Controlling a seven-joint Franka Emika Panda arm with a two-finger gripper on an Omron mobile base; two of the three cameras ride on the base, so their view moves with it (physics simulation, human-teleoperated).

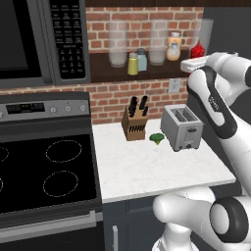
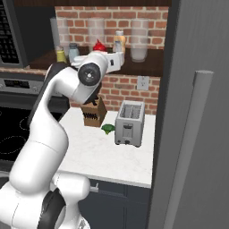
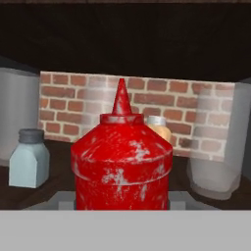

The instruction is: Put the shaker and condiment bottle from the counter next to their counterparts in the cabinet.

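Up at the shelf, the claw looks closed partway on the red bottle, carrying it toward the orange bottle; the yellow-green shaker already stands beside the blue shaker. Next, I judge: set it down upright alongside, then release

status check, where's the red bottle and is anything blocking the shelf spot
Gripper shut on bright red condiment bottle, up at dark wooden shelf. Orange-cream bottle with white cap right behind it. Yellow-green shaker already beside pale blue shaker. Nothing blocking.
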